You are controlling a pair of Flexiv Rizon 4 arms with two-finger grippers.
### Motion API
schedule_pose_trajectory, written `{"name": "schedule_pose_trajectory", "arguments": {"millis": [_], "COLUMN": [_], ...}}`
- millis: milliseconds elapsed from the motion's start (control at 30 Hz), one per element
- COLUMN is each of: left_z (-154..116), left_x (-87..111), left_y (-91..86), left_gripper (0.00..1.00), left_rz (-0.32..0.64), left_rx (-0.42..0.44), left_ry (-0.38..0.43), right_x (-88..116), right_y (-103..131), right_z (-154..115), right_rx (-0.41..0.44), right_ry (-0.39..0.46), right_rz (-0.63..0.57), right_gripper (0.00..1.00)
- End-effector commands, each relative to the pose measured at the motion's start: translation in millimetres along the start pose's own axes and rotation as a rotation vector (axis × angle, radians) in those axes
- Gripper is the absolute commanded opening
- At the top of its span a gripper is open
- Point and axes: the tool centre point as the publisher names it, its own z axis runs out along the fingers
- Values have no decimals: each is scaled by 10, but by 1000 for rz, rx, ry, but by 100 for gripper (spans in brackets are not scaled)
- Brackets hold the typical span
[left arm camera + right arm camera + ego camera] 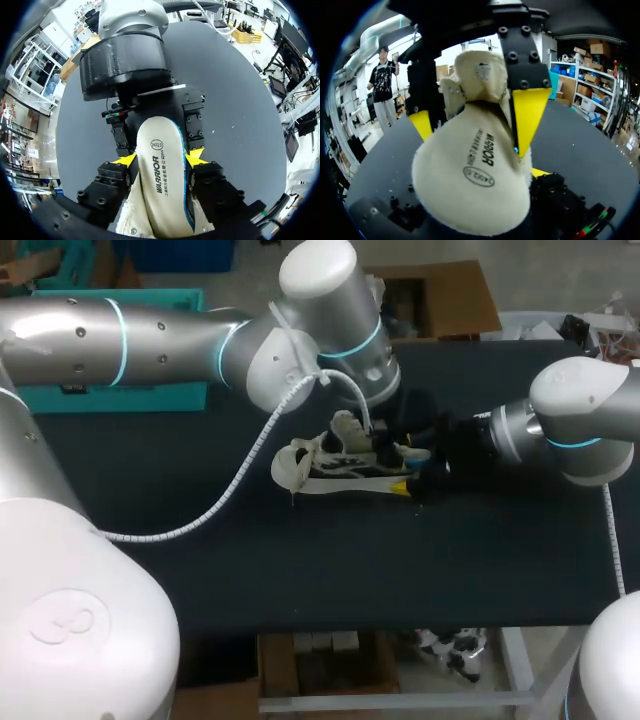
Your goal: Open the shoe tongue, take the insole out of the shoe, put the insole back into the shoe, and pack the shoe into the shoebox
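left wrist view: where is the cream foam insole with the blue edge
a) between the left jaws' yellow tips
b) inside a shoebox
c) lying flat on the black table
a, the cream foam insole is pinched between the left jaws, one yellow tip pressing on each long edge

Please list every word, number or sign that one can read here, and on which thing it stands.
"WARRIOR": along the insole, seen in both wrist views.
Oval stamp on the insole: starts "240", the rest too small to be sure.
Small tag on the shoe: too blurred to read.
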Motion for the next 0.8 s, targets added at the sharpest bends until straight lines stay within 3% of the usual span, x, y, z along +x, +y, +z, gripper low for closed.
{"name": "schedule_pose_trajectory", "arguments": {"millis": [33, 133, 233, 467, 533, 633, 800], "left_z": [75, 55, 13, -83, -103, -144, -236], "left_x": [-80, -122, -162, -212, -217, -189, -102], "left_y": [-44, -29, -1, 101, 121, 134, 132], "left_gripper": [51, 48, 38, 36, 27, 0, 0], "left_rz": [-13, -25, -40, -76, -80, -80, -66], "left_rx": [-10, -4, 0, 3, 13, 25, 41], "left_ry": [-7, -13, -25, -50, -46, -44, -47], "right_x": [10, 10, 10, 10, 10, 10, 10], "right_y": [-21, -21, -21, -21, -21, -21, -21], "right_z": [21, 21, 21, 21, 21, 21, 21], "right_rx": [-4, -4, -4, -4, -4, -4, -4], "right_ry": [1, 1, 1, 1, 1, 1, 1], "right_rz": [-2, -2, -2, -2, -2, -2, -2], "right_gripper": [0, 0, 0, 0, 0, 0, 0]}}
